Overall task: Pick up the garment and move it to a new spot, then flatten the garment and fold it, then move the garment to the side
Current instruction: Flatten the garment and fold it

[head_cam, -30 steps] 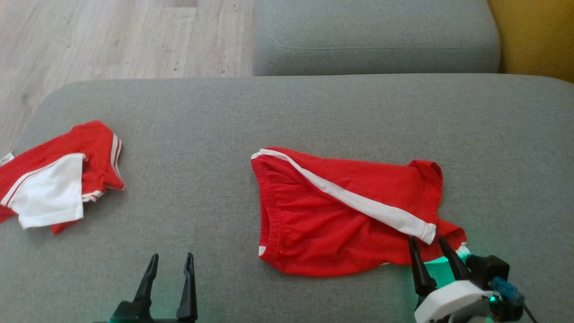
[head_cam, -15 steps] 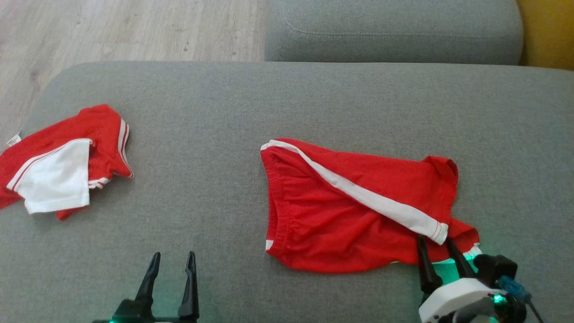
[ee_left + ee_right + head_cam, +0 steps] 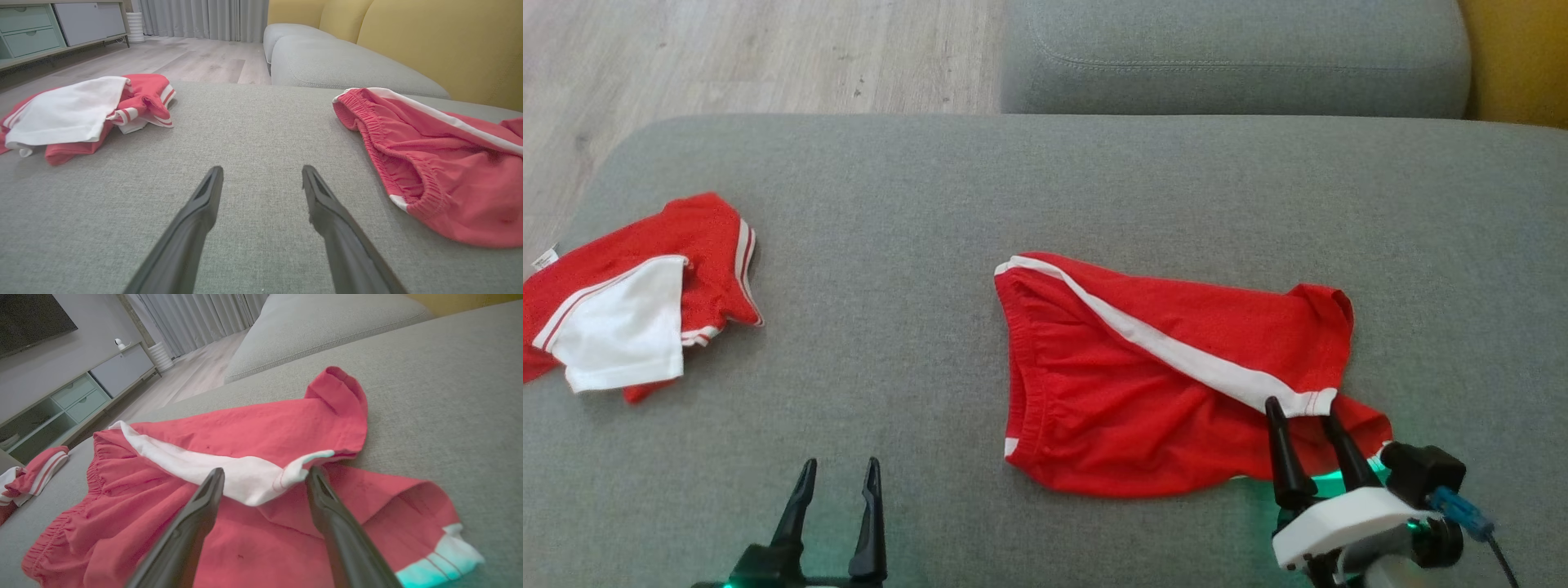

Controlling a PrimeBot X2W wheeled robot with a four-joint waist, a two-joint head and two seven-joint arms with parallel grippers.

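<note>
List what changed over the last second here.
The right end effector advanced over the red shorts; its open jaws now flank the end of the white stripe. Nothing was taken hold of. The left end effector stayed open and idle, and the red-and-white garment at the left lay unmoved; the overall picture shift is camera motion.
</note>
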